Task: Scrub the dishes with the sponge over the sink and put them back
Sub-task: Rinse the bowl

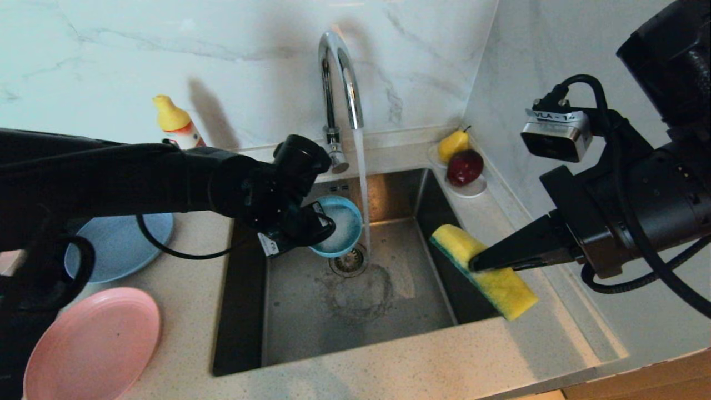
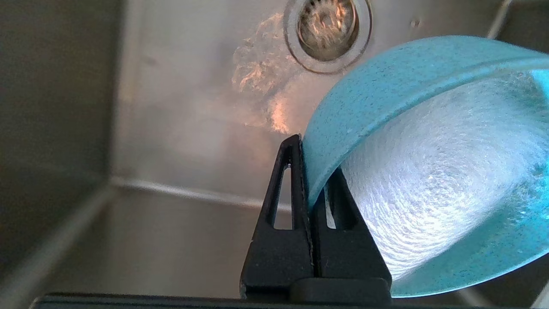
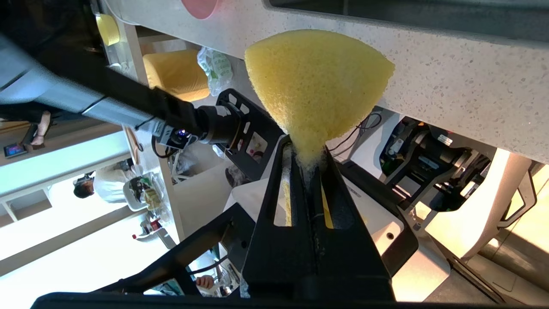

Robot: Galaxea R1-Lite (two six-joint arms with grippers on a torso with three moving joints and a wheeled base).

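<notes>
From my seat the biggest thing in view is the sink [image 1: 311,328], a square steel basin set in the speckled counter [image 1: 389,372], with its round drain [image 1: 348,260] in the middle and water running from the chrome faucet [image 1: 340,72] in a thin stream down toward that drain. My left arm reaches across from the left, and the left gripper [image 2: 309,171] hangs over the basin with its fingers pinched tight on the rim of the teal bowl [image 1: 339,225]; the bowl is tilted, its wet inside facing the stream, which passes just beside its far edge. My right arm comes in from the right, and the right gripper [image 1: 482,261] is clamped on the middle of the sponge [image 1: 489,272], squeezing it thin there; the sponge sits above the right rim of the sink, yellow face up and green scouring edge along its sink side, well apart from the bowl. On the counter left of the sink lie the blue-grey plate [image 1: 122,244], partly behind my left arm, and nearer me the pink plate [image 1: 94,344]. At the back stands a yellow-capped bottle [image 1: 176,123] against the marble wall, and in the far right corner a small white saucer [image 1: 472,189] carries a yellow pear [image 1: 452,144] and a dark red fruit [image 1: 465,166].
</notes>
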